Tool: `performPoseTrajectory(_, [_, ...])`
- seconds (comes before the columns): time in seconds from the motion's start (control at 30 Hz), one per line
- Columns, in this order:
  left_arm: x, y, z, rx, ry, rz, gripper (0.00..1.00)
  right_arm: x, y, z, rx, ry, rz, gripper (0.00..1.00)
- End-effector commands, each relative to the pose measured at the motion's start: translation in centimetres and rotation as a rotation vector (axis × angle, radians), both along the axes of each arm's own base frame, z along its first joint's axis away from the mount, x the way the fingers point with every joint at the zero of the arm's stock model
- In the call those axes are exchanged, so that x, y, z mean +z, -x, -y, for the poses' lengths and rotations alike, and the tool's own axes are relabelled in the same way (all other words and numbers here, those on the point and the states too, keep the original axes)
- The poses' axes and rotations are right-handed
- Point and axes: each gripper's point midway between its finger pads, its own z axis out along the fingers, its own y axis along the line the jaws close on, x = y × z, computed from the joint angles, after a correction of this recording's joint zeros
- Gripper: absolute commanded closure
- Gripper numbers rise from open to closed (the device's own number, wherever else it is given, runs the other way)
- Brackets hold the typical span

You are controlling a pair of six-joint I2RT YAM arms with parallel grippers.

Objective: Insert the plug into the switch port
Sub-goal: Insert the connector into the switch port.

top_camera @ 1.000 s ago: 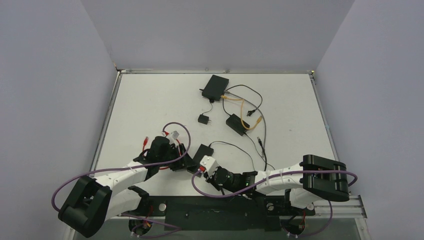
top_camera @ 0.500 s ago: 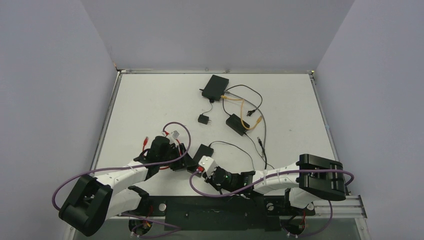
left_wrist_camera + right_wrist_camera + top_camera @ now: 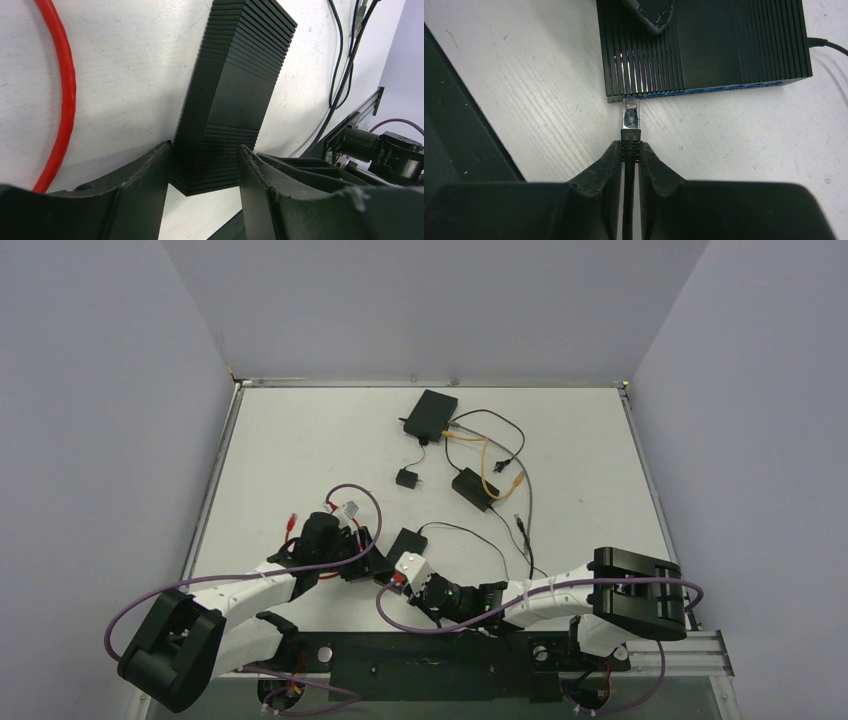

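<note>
On the white desk, right fingers gripping the plug are creeping closer to the switch than a second ago, left fingers part open against it, insertion likely imminent.

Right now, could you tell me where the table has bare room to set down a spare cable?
The far-left corner, left of the black box, is bare; so is the right strip past the cables. It is crowded around the switch.
</note>
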Motion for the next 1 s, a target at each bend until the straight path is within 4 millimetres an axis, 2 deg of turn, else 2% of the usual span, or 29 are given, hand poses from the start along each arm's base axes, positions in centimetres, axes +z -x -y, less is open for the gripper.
performPoseTrajectory(0.0, [1.0,-0.2,0.7,-0.036,0.044,0.042,0.52,1.9,-0.8,-2.0,-0.018,-0.082,0.012,1.00])
performPoseTrajectory(0.97, [0.6,-0.1,1.0,-0.048,0.041,0.033,0.53,3.9,-1.6,-1.6,-0.045,-0.138,0.057,1.00])
